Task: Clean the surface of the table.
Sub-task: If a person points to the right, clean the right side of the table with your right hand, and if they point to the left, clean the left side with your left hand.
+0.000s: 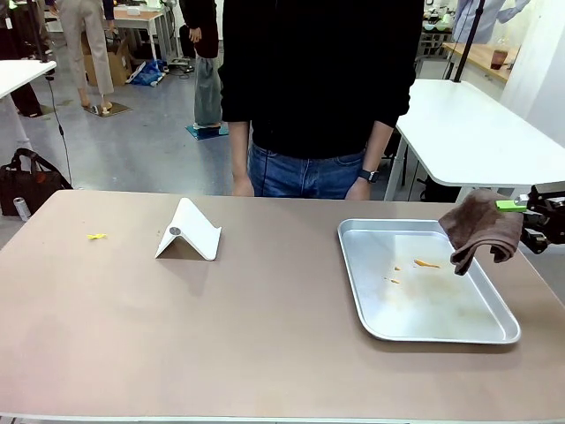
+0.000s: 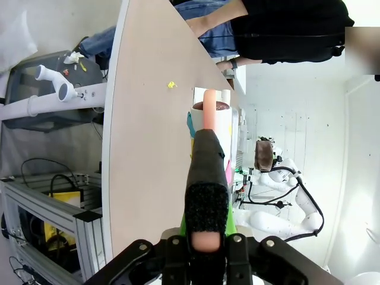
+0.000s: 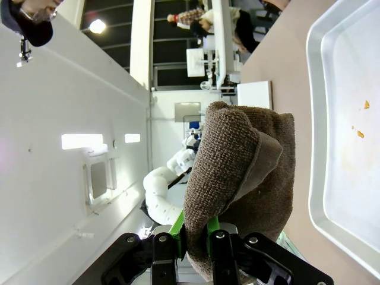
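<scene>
The taupe table (image 1: 265, 336) carries a yellow scrap (image 1: 96, 236) at its left and a silver tray (image 1: 371, 305) with orange crumbs (image 1: 425, 263) at its right. Over the tray's far right corner hangs a brown cloth (image 1: 481, 230), and my right gripper (image 1: 516, 212) is shut on it. In the right wrist view the cloth (image 3: 237, 160) bulges from the gripper (image 3: 199, 240), with the tray (image 3: 332, 119) beside it. My left gripper (image 2: 205, 240) is shut on a long dark brush-like tool (image 2: 208, 172) with a pinkish core, held off the table's (image 2: 148, 130) left end.
A white folded stand (image 1: 188, 231) sits left of the middle. A person in black stands at the far edge, hands (image 1: 357, 189) by the table. A white table (image 1: 468, 132) stands behind on the right. The yellow scrap (image 2: 171, 85) lies ahead of the tool.
</scene>
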`<state>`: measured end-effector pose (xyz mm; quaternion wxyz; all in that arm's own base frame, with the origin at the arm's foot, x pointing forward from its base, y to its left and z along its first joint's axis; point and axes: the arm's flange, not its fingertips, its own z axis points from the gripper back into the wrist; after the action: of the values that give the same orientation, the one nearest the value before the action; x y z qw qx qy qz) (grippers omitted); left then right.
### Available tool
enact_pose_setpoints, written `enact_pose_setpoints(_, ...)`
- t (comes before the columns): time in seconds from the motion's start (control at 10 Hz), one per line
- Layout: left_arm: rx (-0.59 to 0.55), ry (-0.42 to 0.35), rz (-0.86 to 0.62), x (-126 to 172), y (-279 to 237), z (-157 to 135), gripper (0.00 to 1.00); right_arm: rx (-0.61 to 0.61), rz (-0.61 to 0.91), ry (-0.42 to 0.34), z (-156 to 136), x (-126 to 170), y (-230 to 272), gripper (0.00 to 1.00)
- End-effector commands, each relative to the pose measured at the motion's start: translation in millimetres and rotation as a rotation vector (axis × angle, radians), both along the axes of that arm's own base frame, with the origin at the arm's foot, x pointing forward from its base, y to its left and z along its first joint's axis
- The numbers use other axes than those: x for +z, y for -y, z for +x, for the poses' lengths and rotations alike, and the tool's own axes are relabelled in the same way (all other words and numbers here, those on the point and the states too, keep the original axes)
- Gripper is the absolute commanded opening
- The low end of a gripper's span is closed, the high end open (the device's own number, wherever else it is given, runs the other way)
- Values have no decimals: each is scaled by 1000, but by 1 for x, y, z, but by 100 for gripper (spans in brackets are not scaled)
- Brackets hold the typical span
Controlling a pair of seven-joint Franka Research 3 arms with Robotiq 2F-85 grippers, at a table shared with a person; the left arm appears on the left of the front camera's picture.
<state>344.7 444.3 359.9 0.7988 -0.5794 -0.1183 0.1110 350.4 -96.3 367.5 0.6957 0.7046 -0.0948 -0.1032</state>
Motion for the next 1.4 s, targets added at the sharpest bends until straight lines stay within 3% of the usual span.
enact_pose_setpoints(0.0, -12, 0, -18, 3, 5, -3, 22, 4, 16, -9, -2, 6, 2, 0)
enact_pose_setpoints(0.3, -8, 0, -4, -1, 3, 3, 22, 4, 16, -9, -2, 6, 2, 0)
enact_pose_setpoints(0.4, 3, -38, 49, 4, 8, 13, 22, 4, 16, -9, -2, 6, 2, 0)
enact_pose_setpoints(0.5, 26, -60, 71, 8, 15, 31, 22, 4, 16, -9, -2, 6, 2, 0)
enact_pose_setpoints(0.9, -53, -187, 170, 4, 75, 119, 22, 4, 16, -9, -2, 6, 2, 0)
enact_pose_setpoints(1.1, -8, -212, 233, -4, 96, 149, 22, 4, 16, -9, -2, 6, 2, 0)
enact_pose_setpoints(1.3, -47, -258, 230, -6, 107, 161, 22, 4, 16, -9, -2, 6, 2, 0)
